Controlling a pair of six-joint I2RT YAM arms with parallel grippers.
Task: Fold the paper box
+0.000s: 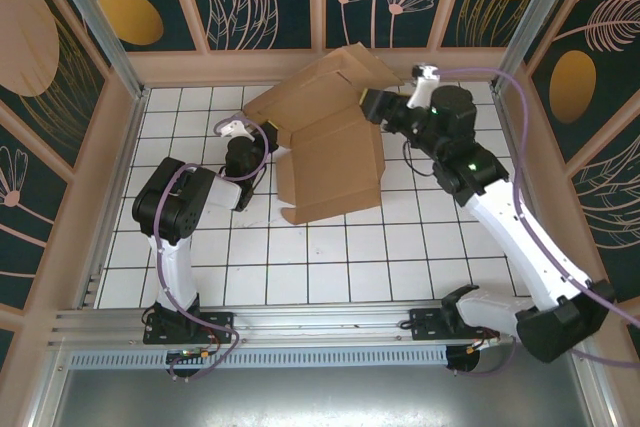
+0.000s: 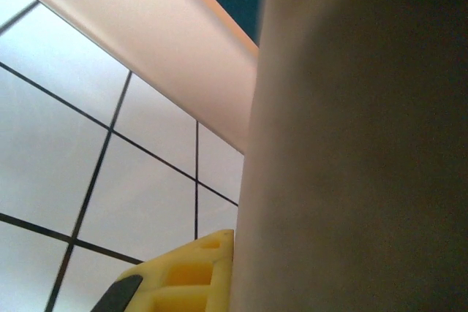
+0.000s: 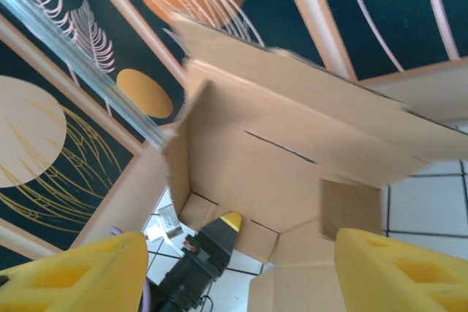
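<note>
So the paper box (image 1: 330, 147) sits toward the far middle of the tiled table (image 1: 300, 267), half-formed. The base lies flat, the big back panel is tipped up and leaning toward the rear wall, and the side flaps are partly raised. The left gripper (image 1: 252, 150) is right at the box's left edge and it's clenched. In its wrist view one yellow finger (image 2: 186, 279) shows with cardboard lying hard against it. The other finger is hidden behind that sheet, so my read is it's pinching a side wall to keep the box from sliding or flopping open. The right gripper (image 1: 372, 104) hangs at the box's right side with its yellow fingers (image 3: 73, 275) spread wide and nothing between them, so it's let go. I'd guess it's lining up for a flap or that raised panel. Hard bits: the left wrist view is mostly blurry brown card, so I can't say which flap is actually being held. The panel edges look smeared in the right wrist view, and the slots and tabs are too vague to pick out from above.
</note>
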